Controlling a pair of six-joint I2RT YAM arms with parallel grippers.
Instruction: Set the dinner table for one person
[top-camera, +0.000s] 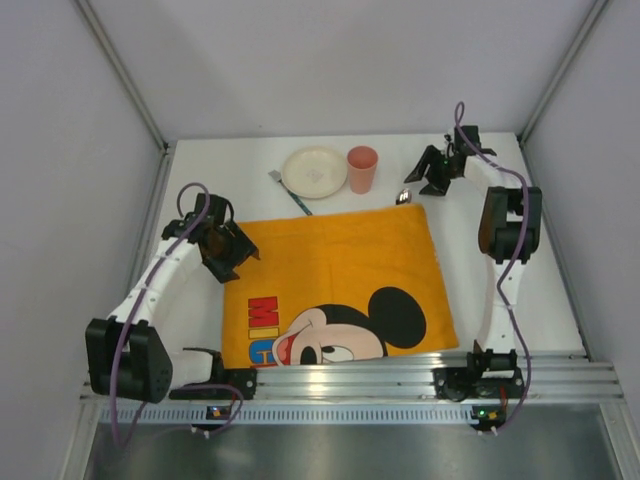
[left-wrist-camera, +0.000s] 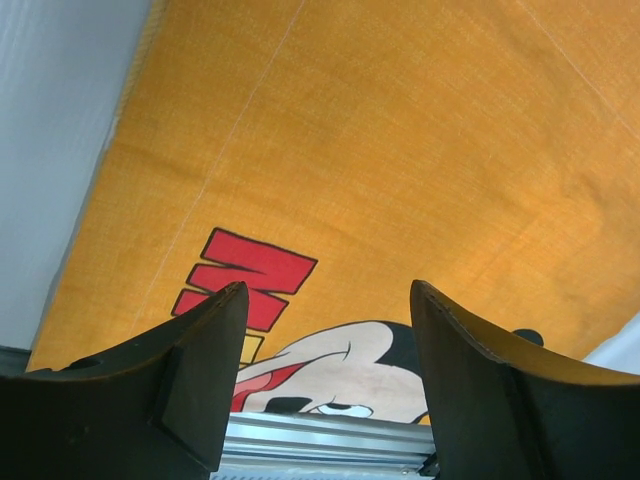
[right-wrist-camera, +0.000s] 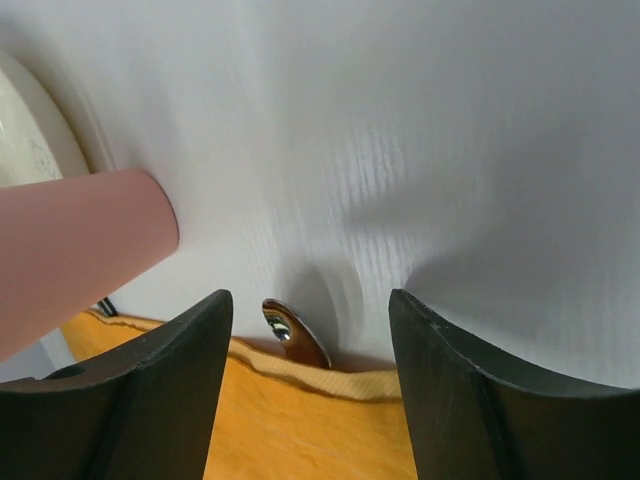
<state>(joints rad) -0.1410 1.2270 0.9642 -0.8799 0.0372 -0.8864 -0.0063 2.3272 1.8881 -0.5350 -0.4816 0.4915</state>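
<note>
Counter: your large flat matte white rectangular counter (top-camera: 235, 165) spans the booth floor and carries everything.
Cloth: the orange Mickey Mouse cloth (top-camera: 340, 265) lies flat against the counter's near edge.
Far side: a round cream plate (top-camera: 314, 171) sits just beside a pink plastic cup (top-camera: 362, 168), with a slim blue-handled fork (top-camera: 290, 193) on the plate's left.
Spoon: a shiny metal spoon (right-wrist-camera: 290, 330) shows at the cloth's far edge.
Left claw (left-wrist-camera: 325, 290): open and empty, above the cloth's left edge.
Right claw (right-wrist-camera: 310, 295): open and empty, near the counter's far right corner, facing the spoon.
</note>
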